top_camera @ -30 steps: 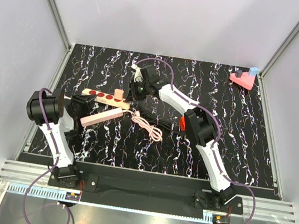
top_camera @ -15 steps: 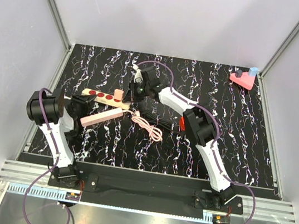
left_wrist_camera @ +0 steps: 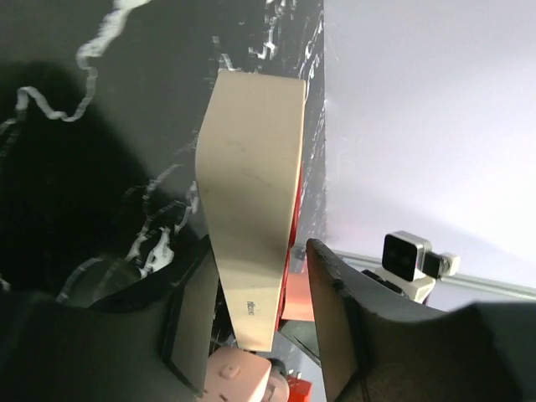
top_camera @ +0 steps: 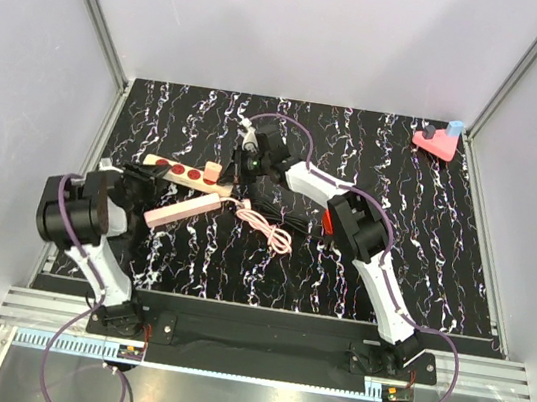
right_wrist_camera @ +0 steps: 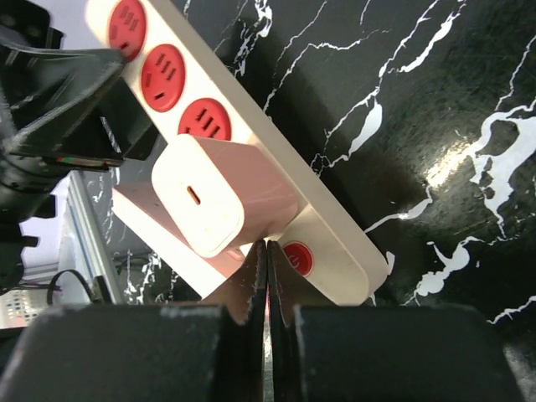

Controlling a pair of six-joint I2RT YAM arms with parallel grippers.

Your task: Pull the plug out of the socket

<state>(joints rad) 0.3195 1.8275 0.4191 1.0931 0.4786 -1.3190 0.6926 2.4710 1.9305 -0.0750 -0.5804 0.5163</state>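
At the left of the table [top_camera: 424, 244] the left gripper [top_camera: 149, 173] reaches in from the near-left. It is opening around the left end of the socket [top_camera: 180, 171]: in the left wrist view the cream bar lies in the gap between its fingers [left_wrist_camera: 333, 301]. The socket lies flat in the left-centre of the table. Its long axis runs left to right, with the right end a little nearer than the left. A second, pale pink bar [top_camera: 183, 211] lies just near of it at a steeper slant. The plug [top_camera: 213, 170], a blocky white-pink adapter, is seated in the right part of the socket, between the row of red outlets and the red switch. It is not yet pulled. Just right and slightly far of the plug hangs the right gripper [top_camera: 245, 165], clearly the closer arm to it. In its wrist view the fingers are pressed together on nothing, their tips just beside the plug's lower corner and over the switch. The plug thus sits to the gripper's left, standing up from the socket's face. In judgement, the jaws must spread, shift left to straddle the plug across the socket's long axis, and then draw straight up while the left arm holds the bar down. A pink cable [top_camera: 266, 231] coils near of the right gripper. A pink triangular block [top_camera: 435, 141] sits well apart at the far right.
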